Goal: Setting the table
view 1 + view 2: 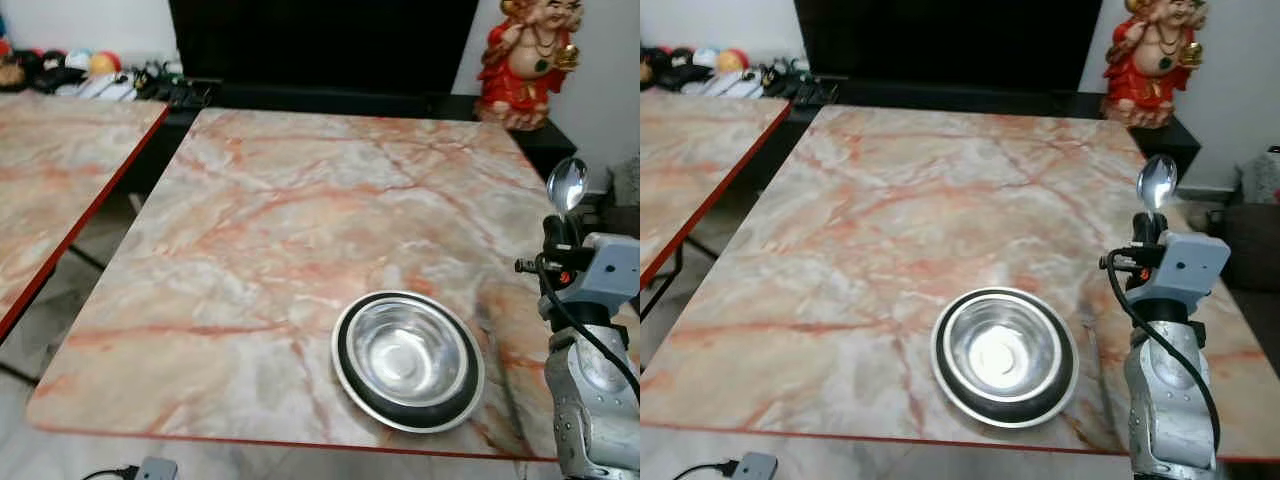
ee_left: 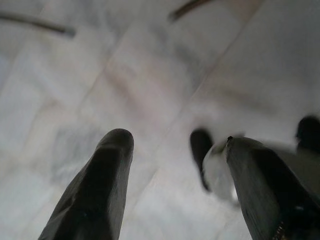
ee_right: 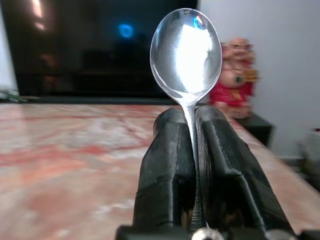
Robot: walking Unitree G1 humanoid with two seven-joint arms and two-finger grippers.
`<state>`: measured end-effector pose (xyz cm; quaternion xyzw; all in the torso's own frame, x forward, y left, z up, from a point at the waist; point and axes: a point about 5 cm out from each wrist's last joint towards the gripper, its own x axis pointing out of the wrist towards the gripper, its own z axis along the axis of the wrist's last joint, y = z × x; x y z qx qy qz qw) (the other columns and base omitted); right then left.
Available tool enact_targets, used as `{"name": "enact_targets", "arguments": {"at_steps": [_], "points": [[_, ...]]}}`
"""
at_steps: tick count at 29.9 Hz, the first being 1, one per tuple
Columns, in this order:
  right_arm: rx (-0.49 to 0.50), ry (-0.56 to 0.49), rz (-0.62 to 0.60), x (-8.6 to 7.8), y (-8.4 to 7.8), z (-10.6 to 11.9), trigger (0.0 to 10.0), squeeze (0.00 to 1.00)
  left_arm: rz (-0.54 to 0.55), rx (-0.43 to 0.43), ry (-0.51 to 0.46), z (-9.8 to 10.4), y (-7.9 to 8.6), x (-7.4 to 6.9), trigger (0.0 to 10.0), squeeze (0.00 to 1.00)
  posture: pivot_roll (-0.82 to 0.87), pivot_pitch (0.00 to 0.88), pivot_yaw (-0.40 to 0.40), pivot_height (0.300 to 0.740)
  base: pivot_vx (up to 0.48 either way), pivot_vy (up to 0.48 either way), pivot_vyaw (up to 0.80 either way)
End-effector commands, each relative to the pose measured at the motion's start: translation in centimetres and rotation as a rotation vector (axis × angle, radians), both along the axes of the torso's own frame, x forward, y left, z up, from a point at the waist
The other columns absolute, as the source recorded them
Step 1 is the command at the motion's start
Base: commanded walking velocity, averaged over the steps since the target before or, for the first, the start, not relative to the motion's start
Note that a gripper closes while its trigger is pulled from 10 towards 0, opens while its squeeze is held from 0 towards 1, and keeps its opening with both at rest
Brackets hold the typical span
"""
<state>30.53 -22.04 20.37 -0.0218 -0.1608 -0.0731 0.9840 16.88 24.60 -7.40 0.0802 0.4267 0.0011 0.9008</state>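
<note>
A red and gold laughing statue (image 1: 527, 60) stands well beyond the right gripper (image 1: 562, 225), almost straight ahead of it, on a low dark cabinet (image 1: 545, 138). A wide black screen (image 1: 320, 45) lies ahead and to that gripper's left. Far to its left is a second marble table (image 1: 50, 180), with coloured balls (image 1: 90, 63) behind. A grey part of the left gripper hangs above the pale floor (image 2: 150, 75).

Right arm raised at the robot's right side, forearm near vertical, its right gripper (image 3: 189, 150) pointing forward with both black fingers (image 3: 167, 165) clamped together on a spoon (image 3: 186, 50); left gripper (image 2: 175, 165) hangs pointing downward, its two fingers (image 2: 100, 190) spread apart, holding nothing.
</note>
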Motion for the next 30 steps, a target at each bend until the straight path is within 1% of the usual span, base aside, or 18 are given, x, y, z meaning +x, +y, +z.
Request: {"name": "enact_targets", "arguments": {"at_steps": [1,4,7,8,9,11,13,14,15,18,20,26,30], "points": [[-0.012,0.001,-0.042,-0.4,-1.0,0.2,10.0,0.00,0.006,-0.004,0.020,-0.3,0.0,-0.5,10.0,0.00,-0.06,0.130,-0.015,0.740,0.000,0.000,0.00],[-0.024,0.025,-0.054,-0.6,-1.3,0.0,10.0,0.00,0.006,-0.004,0.021,-0.3,0.0,-0.6,10.0,0.00,-0.06,0.130,-0.015,0.740,0.000,0.000,0.00],[-0.064,0.093,-0.084,-0.8,-1.8,-0.6,10.0,0.00,0.004,-0.006,0.025,-0.3,0.0,-0.6,10.0,0.00,-0.06,0.130,-0.015,0.740,0.000,0.000,0.00],[-0.115,0.199,-0.136,-1.0,-2.6,-1.4,10.0,0.00,0.002,-0.006,0.027,-0.3,0.0,-0.6,10.0,0.00,-0.07,0.131,-0.014,0.740,0.000,0.000,0.00],[-0.138,0.281,-0.181,-1.3,-3.3,-2.0,10.0,0.00,0.002,-0.007,0.030,-0.4,0.0,-0.7,10.0,0.00,-0.07,0.131,-0.012,0.740,0.000,0.000,0.00],[-0.133,0.325,-0.202,-1.5,-3.6,-2.5,10.0,0.00,0.001,-0.007,0.033,-0.4,0.0,-0.7,10.0,0.00,-0.07,0.131,-0.009,0.740,0.000,0.000,0.00],[-0.121,0.339,-0.207,-1.6,-3.7,-2.7,10.0,0.00,0.000,-0.006,0.035,-0.4,0.0,-0.7,10.0,0.00,-0.07,0.130,-0.008,0.740,0.000,0.000,0.00],[-0.121,0.380,-0.211,-1.7,-3.8,-3.4,10.0,0.00,-0.002,-0.006,0.037,-0.4,0.0,-0.7,10.0,0.00,-0.07,0.131,-0.005,0.740,0.000,0.000,0.00],[-0.111,0.431,-0.190,-1.8,-3.7,-4.3,10.0,0.00,-0.006,-0.005,0.040,-0.4,0.1,-0.7,10.0,0.00,-0.07,0.129,-0.002,0.740,0.000,0.000,0.00],[-0.087,0.513,-0.142,-2.0,-3.2,-5.7,10.0,0.00,-0.007,-0.003,0.042,-0.3,0.2,-0.7,10.0,0.00,-0.07,0.130,0.003,0.740,0.000,0.000,0.00],[-0.067,0.546,-0.128,-2.1,-3.3,-6.1,10.0,0.00,-0.008,0.000,0.041,-0.3,0.3,-0.6,10.0,0.00,-0.07,0.129,0.005,0.740,0.000,0.000,0.00],[-0.065,0.600,-0.120,-2.6,-3.9,-6.6,10.0,0.00,-0.012,-0.004,0.037,-0.1,0.4,-0.4,10.0,0.00,-0.07,0.129,0.008,0.740,0.000,0.000,0.00],[-0.092,0.661,-0.077,-2.9,-4.2,-7.4,10.0,0.00,-0.017,-0.011,0.036,-0.1,0.2,-0.3,10.0,0.00,-0.07,0.129,0.011,0.740,0.000,0.000,0.00]]}}
